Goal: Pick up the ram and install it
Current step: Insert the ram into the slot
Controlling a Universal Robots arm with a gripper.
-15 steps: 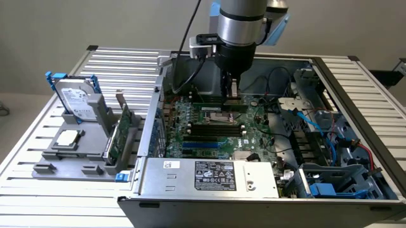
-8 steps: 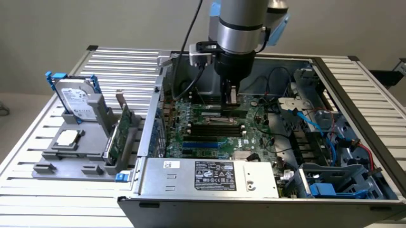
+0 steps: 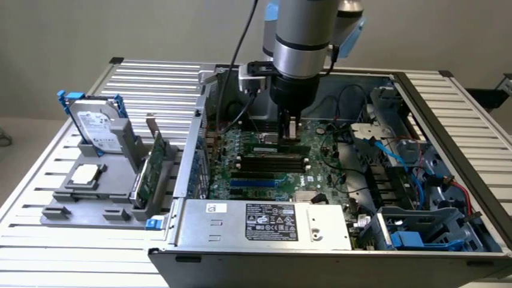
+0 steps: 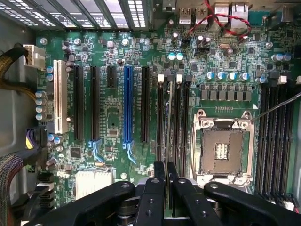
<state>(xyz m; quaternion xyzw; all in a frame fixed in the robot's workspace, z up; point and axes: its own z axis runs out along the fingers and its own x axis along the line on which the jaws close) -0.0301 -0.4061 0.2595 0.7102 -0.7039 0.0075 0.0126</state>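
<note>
Open computer case on slatted table, end effector clamped around ram, over motherboard slots

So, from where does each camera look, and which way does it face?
Exterior view: off the arm, high up, looking down into the open computer case; the arm reaches down into it.
Wrist view: on the wrist, facing down at the motherboard; the black fingers, shut on the ram, show.
Both see the motherboard and its black memory slots.
</note>
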